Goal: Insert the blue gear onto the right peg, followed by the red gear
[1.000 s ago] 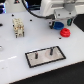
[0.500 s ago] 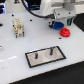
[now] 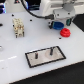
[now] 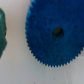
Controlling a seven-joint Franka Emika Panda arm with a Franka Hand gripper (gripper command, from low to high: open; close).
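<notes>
The blue gear (image 3: 59, 25) lies flat on the white table at the exterior view's back right, partly hidden under my gripper (image 3: 54, 22). It fills the wrist view (image 4: 57, 32), teeth and centre hole showing; one finger shows at the left edge. The red gear (image 3: 64, 33) lies just in front of it, apart from the gripper. The grey black-bordered base plate (image 3: 56, 54) sits nearer the front with two thin dark pegs; the right peg (image 3: 50, 50) stands bare. I cannot tell how the jaws stand.
A beige and white part (image 3: 18, 27) stands at the exterior view's back left. The left peg (image 3: 36, 56) is bare too. A teal-green finger (image 4: 2, 32) shows at the edge of the wrist view beside the blue gear.
</notes>
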